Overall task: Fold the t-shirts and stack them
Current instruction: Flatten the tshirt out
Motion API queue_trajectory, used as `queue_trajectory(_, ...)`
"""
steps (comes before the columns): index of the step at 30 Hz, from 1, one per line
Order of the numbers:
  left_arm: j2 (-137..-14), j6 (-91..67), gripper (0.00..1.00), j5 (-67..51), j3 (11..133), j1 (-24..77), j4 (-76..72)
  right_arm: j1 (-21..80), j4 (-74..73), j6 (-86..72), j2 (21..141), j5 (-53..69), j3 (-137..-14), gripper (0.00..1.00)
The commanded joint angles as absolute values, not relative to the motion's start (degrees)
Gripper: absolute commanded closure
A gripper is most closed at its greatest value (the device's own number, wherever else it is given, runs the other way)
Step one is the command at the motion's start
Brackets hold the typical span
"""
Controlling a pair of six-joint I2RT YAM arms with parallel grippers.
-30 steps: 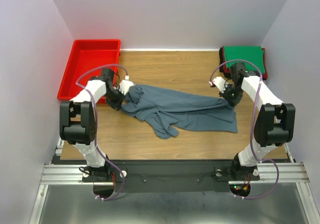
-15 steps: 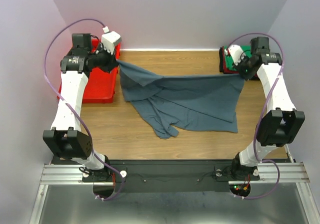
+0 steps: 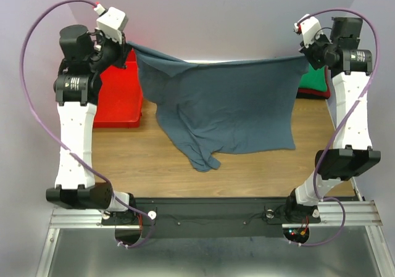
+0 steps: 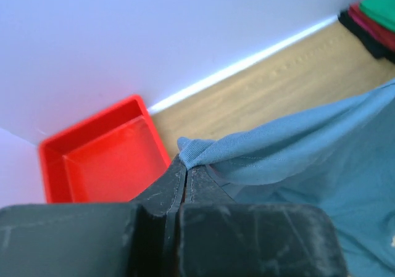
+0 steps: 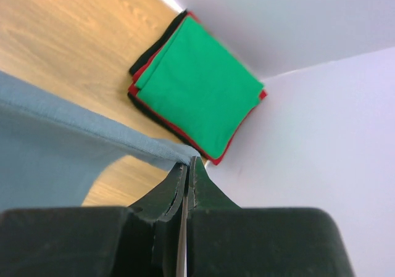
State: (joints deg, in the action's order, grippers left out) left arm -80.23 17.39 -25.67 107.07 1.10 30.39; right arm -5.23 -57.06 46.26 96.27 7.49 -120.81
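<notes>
Pale lilac walls enclose a wooden bench (image 3: 247, 166), seen from above with two white robot arms rising from its near edge. Both arms are raised high and spread wide, and a slate blue-grey t-shirt (image 3: 228, 104) hangs between them like washing on a line. The left tool (image 3: 128, 42) is pinched shut on one upper corner of the cloth; its wrist view shows a bunched tip of fabric squeezed between the closed fingers (image 4: 162, 194). The right tool (image 3: 302, 55) is likewise clamped on the opposite upper corner, with a hemmed edge running into its closed fingertips. The held edge runs straight across the bench from left to right, nearly taut, so the shirt's long axis lies side to side and each arm has its own end. The cloth falls from this edge towards the near side, uneven, with a sleeve or fold trailing lowest at the left of centre and seemingly resting on the wood. A red tray (image 3: 114, 98) sits at the far left corner, behind the left arm. A stack of folded t-shirts (image 5: 197, 86), green on top with red and black beneath, lies in the far right corner, close to the right arm. Laying the shirt flat likely needs both ends lowered together.
</notes>
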Motion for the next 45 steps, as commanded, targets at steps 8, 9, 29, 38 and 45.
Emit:
queue_trajectory(8,-62.4,13.2,1.0,-19.6,109.7,0.9,21.5,-5.7,-52.0,43.7,77.6,7.5,-122.0,0.99)
queue_trajectory(9,-59.6,13.2,1.0,-19.3,109.7,0.9,21.4,-5.7,-51.3,43.6,76.0,7.6,-121.5,1.0)
queue_trajectory(29,-39.7,12.8,1.0,-16.5,126.2,0.9,30.5,-5.6,-42.6,46.8,47.4,0.0,-126.1,0.99)
queue_trajectory(38,-33.8,14.6,1.0,-21.1,110.3,0.9,33.4,-5.3,-42.7,49.7,41.0,1.2,-109.4,0.99)
queue_trajectory(45,-25.9,14.8,1.0,-27.9,74.7,0.9,29.8,-5.3,-43.2,52.4,32.4,7.8,-80.7,0.99)
